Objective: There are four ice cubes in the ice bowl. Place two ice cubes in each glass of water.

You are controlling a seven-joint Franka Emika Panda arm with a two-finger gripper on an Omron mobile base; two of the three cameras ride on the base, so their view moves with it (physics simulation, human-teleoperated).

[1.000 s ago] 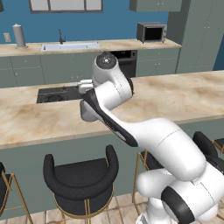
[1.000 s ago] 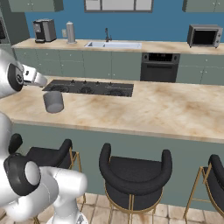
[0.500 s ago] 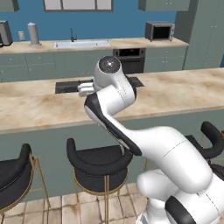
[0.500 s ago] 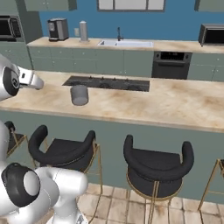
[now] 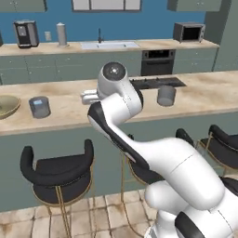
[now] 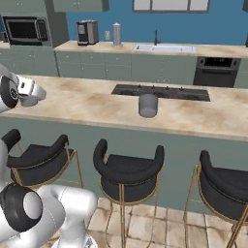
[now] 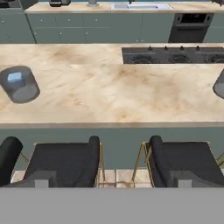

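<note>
Step in hand: approach, nothing held; gripper (image 5: 86, 96) open and empty above the counter (image 5: 74, 114). Ice bowl (image 5: 7, 106) at the counter's far left, one glass (image 5: 39, 107) just beside it, second glass (image 5: 166, 95) well apart by the cooktop (image 5: 158, 82). Next: reach the bowl. Room: stools (image 5: 58, 172), blue wall.

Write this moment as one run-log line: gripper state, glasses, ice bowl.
gripper: open, holding nothing | glasses: apart on island counter | ice bowl: counter's left end | stage: ice already in left glass
</note>
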